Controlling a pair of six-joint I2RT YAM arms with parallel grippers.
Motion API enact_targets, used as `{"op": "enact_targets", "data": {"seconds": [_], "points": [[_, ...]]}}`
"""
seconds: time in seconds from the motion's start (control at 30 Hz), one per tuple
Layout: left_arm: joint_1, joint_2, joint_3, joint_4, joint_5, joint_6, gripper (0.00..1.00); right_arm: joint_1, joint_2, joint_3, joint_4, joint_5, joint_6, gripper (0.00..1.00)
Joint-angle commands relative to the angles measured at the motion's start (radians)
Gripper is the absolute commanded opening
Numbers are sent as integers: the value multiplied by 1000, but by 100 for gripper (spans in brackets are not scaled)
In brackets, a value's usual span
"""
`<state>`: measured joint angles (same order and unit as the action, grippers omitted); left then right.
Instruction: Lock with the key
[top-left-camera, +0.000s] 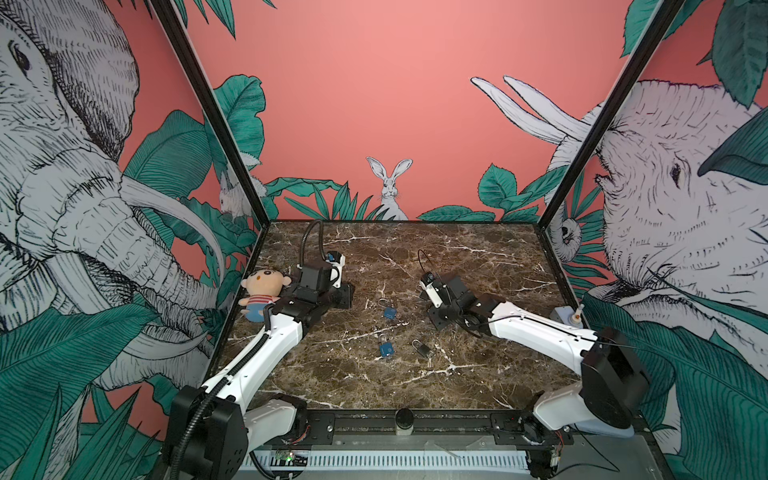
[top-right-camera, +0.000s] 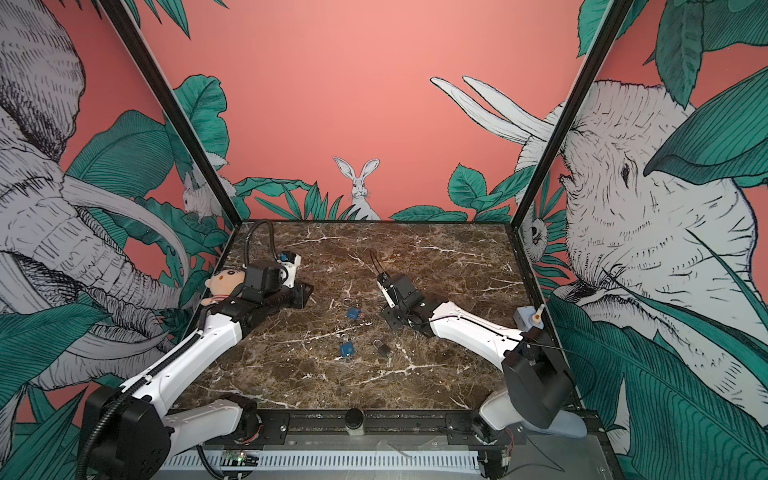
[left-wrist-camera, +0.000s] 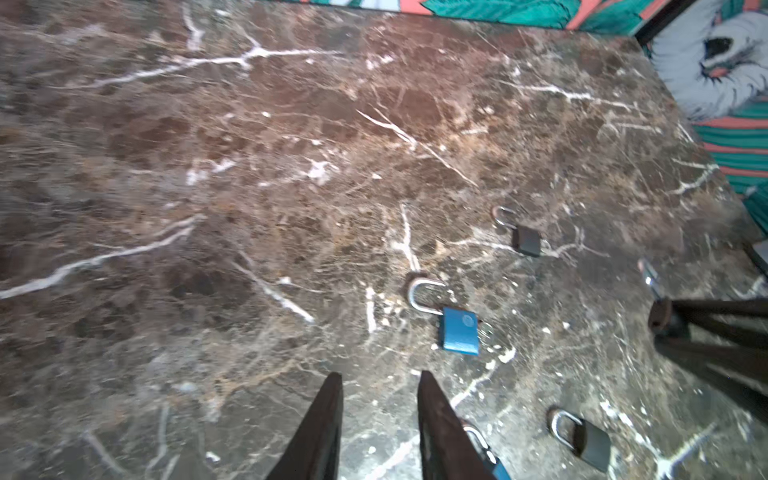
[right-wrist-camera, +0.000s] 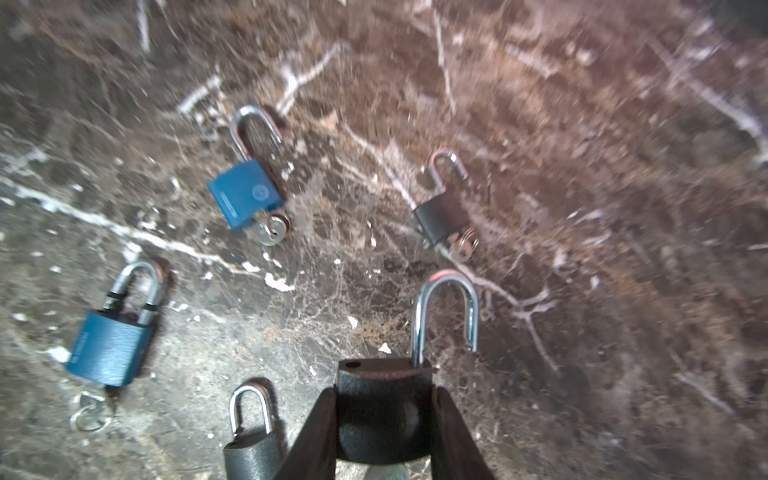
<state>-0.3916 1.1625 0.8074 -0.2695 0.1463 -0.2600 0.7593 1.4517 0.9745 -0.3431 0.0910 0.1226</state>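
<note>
Two white-and-black robot arms reach over a dark brown marble counter (top-left-camera: 478, 266) veined with white. Pink walls painted with elephants, green leaves and a rabbit enclose it.

The right fingers (right-wrist-camera: 322, 432) are clamped on the body of a black padlock (right-wrist-camera: 384, 411), one finger pressing each side. Its silver shackle (right-wrist-camera: 444, 307) is swung open: one leg is free of the body and an empty hole shows on top. Whether a key sits in its underside cannot be told. In both top views this arm works right of the counter's middle.

The left fingers (left-wrist-camera: 328, 415) stand partly open with a clear gap between them and hold nothing. They point at bare counter, well apart from the held lock.

Four more padlocks lie flat on the counter between the arms, seen best in the right wrist view. A first blue padlock (right-wrist-camera: 245, 193) has a round silver key (right-wrist-camera: 270, 228) at its base. A second blue padlock (right-wrist-camera: 110, 349) has a key ring (right-wrist-camera: 89, 411) beside its base. A small dark padlock (right-wrist-camera: 442, 220) has its shackle open and keys at its base. A grey padlock (right-wrist-camera: 251, 453) lies just beside the right fingers.

A plush doll (top-left-camera: 264, 291) with a peach face and a red-striped shirt lies at the counter's left edge, beside the left arm.
</note>
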Motion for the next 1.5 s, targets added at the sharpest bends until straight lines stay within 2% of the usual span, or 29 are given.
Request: {"op": "enact_targets", "data": {"seconds": [0.0,0.3,0.5,0.7,0.93,1.47], "points": [[-61,20,29,35,16,-55,33,6,-38,29,-61,0,-28,15],[-199,181,109,170,121,-159,33,13,-106,50,-101,-40,-23,14],[-242,282,148,307,186,-232,33,26,-120,47,-108,-47,-11,13],[-293,373,206,359,222,-259,33,44,-114,58,-108,-49,-5,13],[-303,439,228,402,276,-293,33,55,-113,58,-102,-43,3,12],[-342,479,222,430,389,-325,33,61,-90,74,-94,-25,-4,12]]}}
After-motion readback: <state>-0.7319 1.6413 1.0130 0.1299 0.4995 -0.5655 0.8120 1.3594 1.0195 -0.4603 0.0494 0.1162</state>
